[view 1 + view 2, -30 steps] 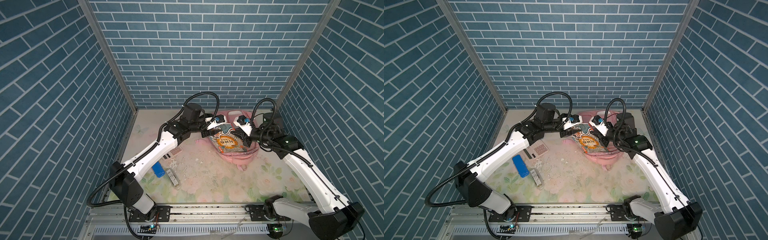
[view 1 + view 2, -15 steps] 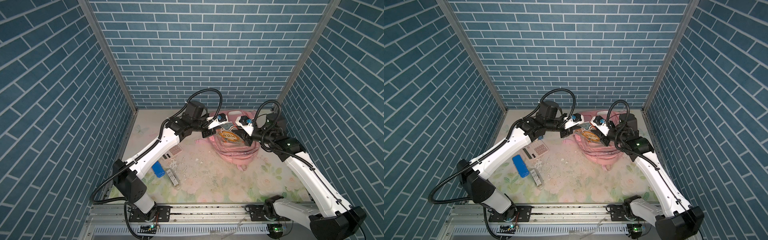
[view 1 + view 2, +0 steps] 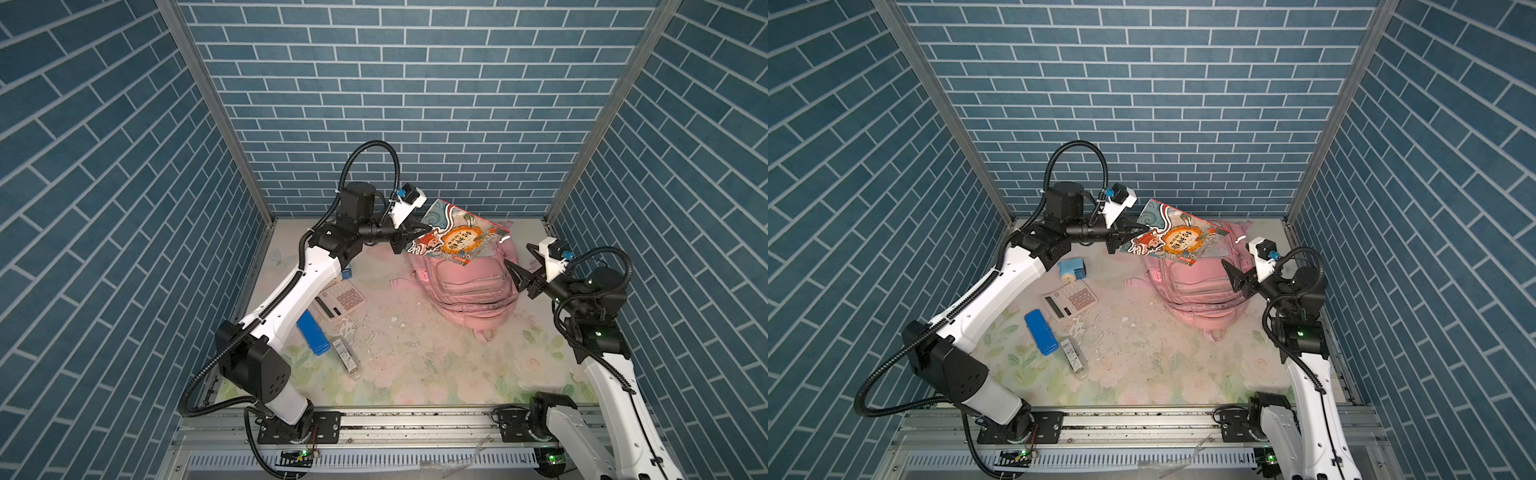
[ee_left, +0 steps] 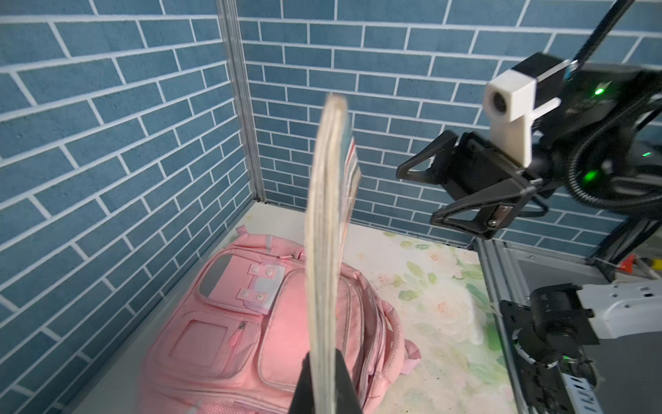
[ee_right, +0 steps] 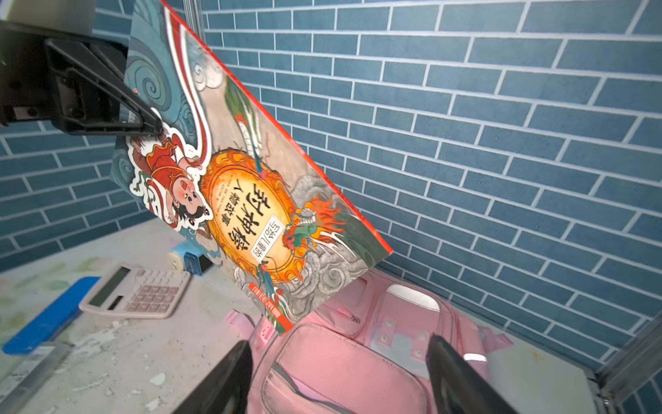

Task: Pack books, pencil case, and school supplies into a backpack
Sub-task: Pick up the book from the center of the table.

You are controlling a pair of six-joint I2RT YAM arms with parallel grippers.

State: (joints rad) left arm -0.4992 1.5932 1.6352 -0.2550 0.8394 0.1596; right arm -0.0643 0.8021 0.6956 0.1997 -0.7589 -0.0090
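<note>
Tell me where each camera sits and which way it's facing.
Top views: high at the front, looking down at both arms, the book and backpack.
Left wrist: behind the left end effector, along the book's edge toward the right end effector.
Right wrist: behind its open fingers, facing the book's cover.
Both wrist views share book and backpack.

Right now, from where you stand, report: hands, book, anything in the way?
Left hand shut on book. Right hand open, empty, beside backpack. Book tilted in the air above backpack, not yet inside. Nothing between them.
</note>
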